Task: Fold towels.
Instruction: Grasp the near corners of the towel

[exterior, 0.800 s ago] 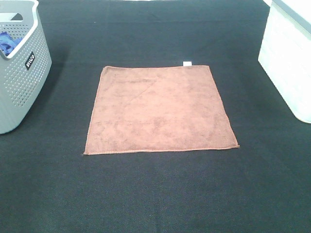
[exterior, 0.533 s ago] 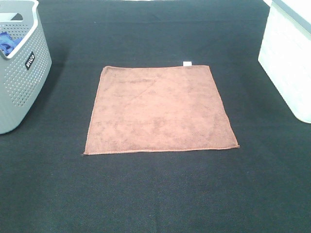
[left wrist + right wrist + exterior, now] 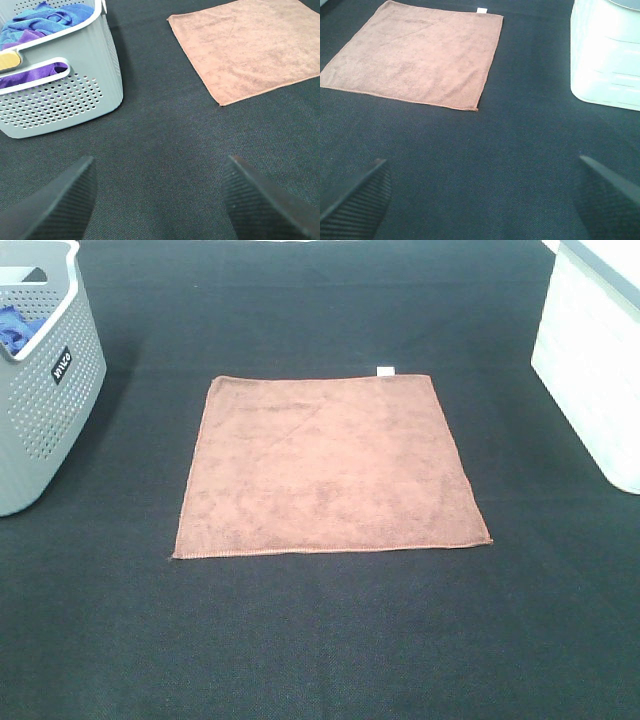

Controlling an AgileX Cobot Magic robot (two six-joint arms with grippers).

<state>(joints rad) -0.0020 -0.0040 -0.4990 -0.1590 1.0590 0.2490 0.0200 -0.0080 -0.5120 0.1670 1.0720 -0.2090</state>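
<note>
The towel [image 3: 330, 465] is laid flat and unfolded at the middle of the tabletop [image 3: 320, 640]. It is well apart from the basket [image 3: 40, 430] at the left edge and the bin [image 3: 595, 360] at the right edge. The left jaws and the right jaws are both held wide open and empty. They are positioned over bare tabletop towards the front edge, short of the towel's near hem.

The first fold is judged not yet begun. For a clean fold, the two near corners should be gripped at once, one by each arm. One jaw should be slid under the hem so that a single layer is taken. The corners should then be lifted level, carried to the far hem, and matched edge to edge.

The towel is seen as a square reddish-brown cloth with a stitched hem and a faint diagonal crease. A small white tag [image 3: 384, 370] is fixed on its far edge.
</note>
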